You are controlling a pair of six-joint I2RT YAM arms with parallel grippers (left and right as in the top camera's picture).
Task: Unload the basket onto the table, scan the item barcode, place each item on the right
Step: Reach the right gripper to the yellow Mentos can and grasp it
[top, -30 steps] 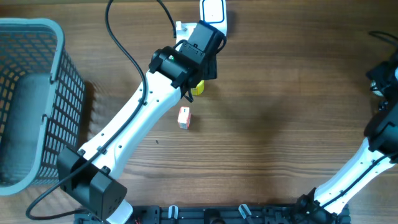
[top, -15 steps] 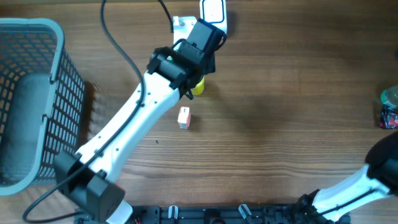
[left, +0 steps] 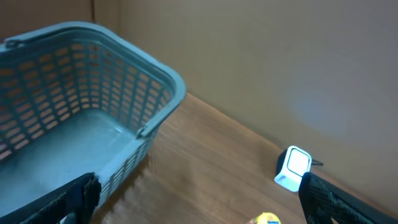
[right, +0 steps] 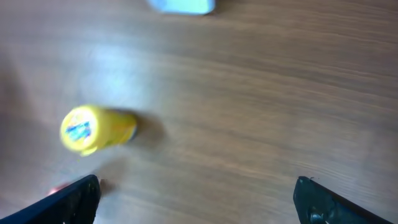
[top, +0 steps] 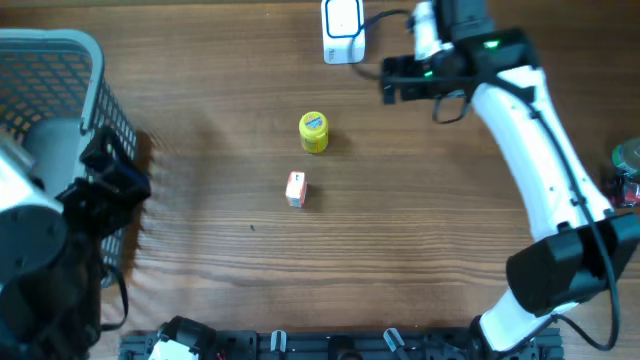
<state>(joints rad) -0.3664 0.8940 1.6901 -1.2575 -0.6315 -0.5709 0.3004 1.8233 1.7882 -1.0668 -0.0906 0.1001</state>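
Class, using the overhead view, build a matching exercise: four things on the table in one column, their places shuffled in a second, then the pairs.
Things:
1. basket
2. yellow container
3. white scanner
4. small red and white box

Places:
A. top edge, near the middle
B. left edge
C. right of the basket, nearer the front than the yellow container
D. between scanner and box

Pairs: 1-B, 2-D, 3-A, 4-C

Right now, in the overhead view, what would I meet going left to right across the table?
Blue-grey basket → small red-and-white box → yellow container → white scanner → small containers at the right edge.
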